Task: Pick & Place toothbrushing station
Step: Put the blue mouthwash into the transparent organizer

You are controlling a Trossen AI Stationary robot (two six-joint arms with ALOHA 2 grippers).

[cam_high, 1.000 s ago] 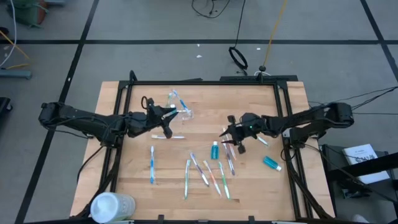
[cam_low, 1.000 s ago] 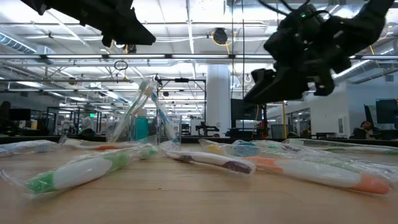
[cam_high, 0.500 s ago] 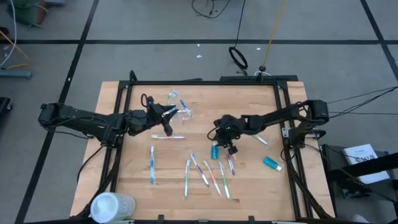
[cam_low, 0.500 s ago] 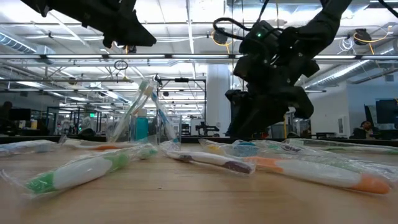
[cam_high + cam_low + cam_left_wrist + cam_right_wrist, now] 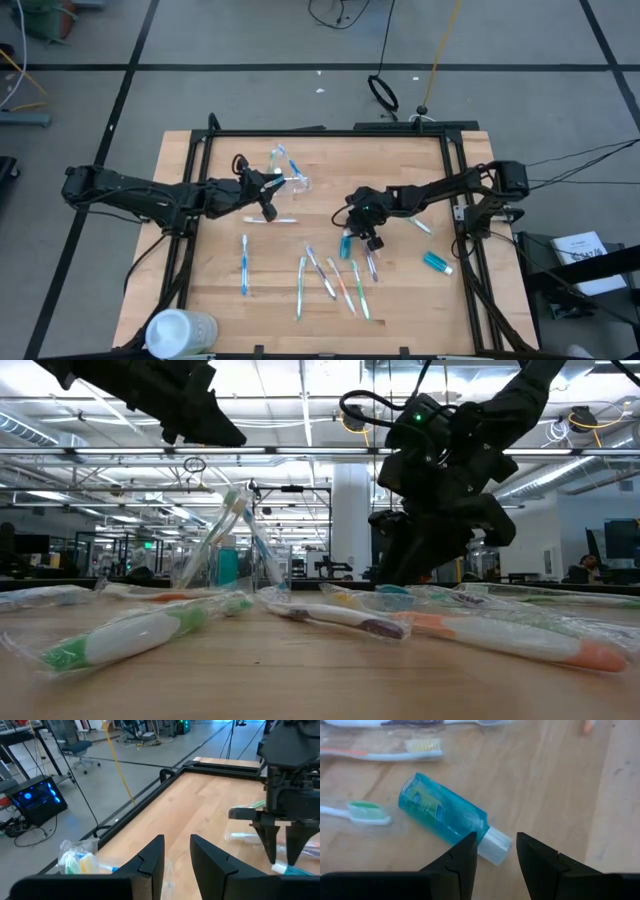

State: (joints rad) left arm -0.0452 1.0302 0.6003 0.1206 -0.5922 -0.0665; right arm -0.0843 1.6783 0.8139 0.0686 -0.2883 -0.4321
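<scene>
A small teal mouthwash bottle (image 5: 440,815) with a white cap (image 5: 496,845) lies on its side on the wooden table (image 5: 200,290). My right gripper (image 5: 361,238) is open just above it, pointing down. Its fingers stand on either side of the cap end, and I see no touch. A second teal bottle (image 5: 437,262) lies near the right edge. The clear cup (image 5: 291,181) stands at the far middle with toothbrushes leaning in it. My left gripper (image 5: 268,192) is open and empty beside the cup, above a white toothbrush (image 5: 270,219).
Several wrapped toothbrushes (image 5: 335,280) lie fanned near the front middle, and a blue one (image 5: 244,265) lies to their left. Another toothbrush (image 5: 421,227) lies by the right arm. A big white container (image 5: 180,330) lies at the front left corner.
My right gripper has swung toward the table's left and come down from well above the table to just over the teal bottle, where it is still moving. The bottle has not moved.
</scene>
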